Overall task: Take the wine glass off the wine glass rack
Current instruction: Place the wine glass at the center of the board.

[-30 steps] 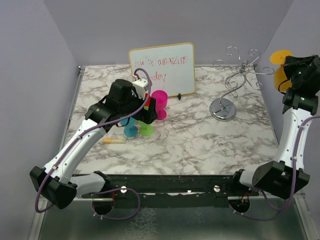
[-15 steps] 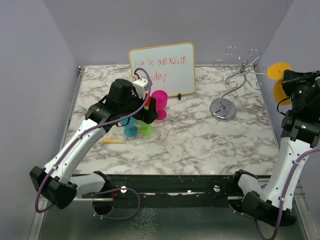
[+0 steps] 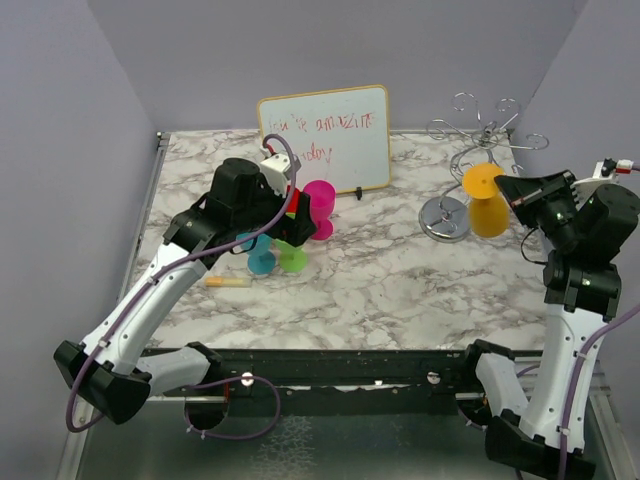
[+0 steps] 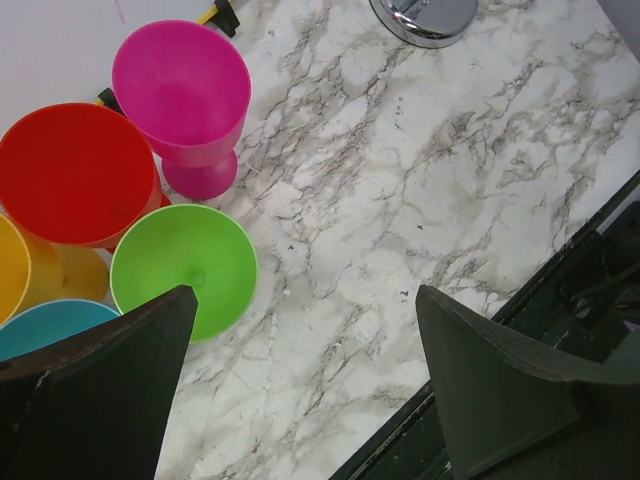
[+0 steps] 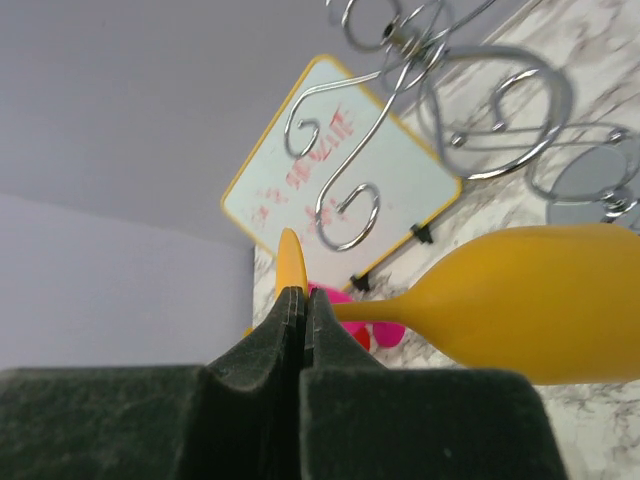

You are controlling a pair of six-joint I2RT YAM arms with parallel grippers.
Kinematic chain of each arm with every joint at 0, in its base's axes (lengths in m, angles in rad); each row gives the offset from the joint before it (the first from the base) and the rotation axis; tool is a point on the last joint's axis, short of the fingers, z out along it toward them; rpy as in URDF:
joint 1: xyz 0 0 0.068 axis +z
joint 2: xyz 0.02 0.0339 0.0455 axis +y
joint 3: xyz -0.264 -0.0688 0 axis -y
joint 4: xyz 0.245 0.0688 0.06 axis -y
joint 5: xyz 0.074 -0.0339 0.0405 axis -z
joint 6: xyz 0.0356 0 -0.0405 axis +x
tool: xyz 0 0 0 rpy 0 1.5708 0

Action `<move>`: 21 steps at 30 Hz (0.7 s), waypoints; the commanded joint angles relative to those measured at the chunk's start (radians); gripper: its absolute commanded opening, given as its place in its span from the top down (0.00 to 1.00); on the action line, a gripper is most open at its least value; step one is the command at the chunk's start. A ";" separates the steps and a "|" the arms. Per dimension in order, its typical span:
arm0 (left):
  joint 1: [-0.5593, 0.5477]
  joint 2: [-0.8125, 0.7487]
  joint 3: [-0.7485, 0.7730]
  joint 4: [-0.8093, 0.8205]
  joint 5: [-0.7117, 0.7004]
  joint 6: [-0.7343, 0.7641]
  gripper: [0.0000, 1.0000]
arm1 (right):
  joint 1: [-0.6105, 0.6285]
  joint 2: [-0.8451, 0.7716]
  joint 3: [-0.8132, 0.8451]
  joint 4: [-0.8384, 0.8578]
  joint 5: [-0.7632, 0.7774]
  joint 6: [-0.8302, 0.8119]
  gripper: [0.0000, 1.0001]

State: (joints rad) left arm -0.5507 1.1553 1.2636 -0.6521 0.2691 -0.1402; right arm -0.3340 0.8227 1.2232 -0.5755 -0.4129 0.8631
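A yellow wine glass hangs in the air in front of the wine glass rack, clear of its wire arms. My right gripper is shut on the glass's round foot. In the right wrist view the gripper pinches the foot's rim, and the stem and bowl stretch to the right below the rack's curled arms. My left gripper is open and empty above the marble, beside a cluster of coloured glasses.
Pink, red, green, yellow and blue glasses stand together left of centre. A whiteboard leans at the back. A yellow marker lies near the cluster. The rack's shiny base sits at the right.
My right arm has swung the yellow glass from the far right edge down and left, to in front of the rack. The left arm has barely moved.
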 commanded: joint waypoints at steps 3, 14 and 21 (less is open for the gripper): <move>0.005 -0.033 0.003 0.029 0.007 -0.032 0.07 | 0.038 0.009 -0.065 0.166 -0.331 -0.038 0.99; 0.005 -0.028 -0.011 0.189 0.164 -0.174 0.07 | 0.114 0.048 -0.038 0.280 -0.628 -0.163 0.99; 0.005 -0.006 -0.012 0.325 0.357 -0.280 0.08 | 0.260 0.085 -0.119 0.325 -0.679 -0.171 0.99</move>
State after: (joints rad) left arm -0.5491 1.1454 1.2598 -0.4603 0.4564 -0.3252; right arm -0.1558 0.8909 1.1439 -0.2848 -1.0206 0.7223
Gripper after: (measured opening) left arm 0.942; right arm 0.024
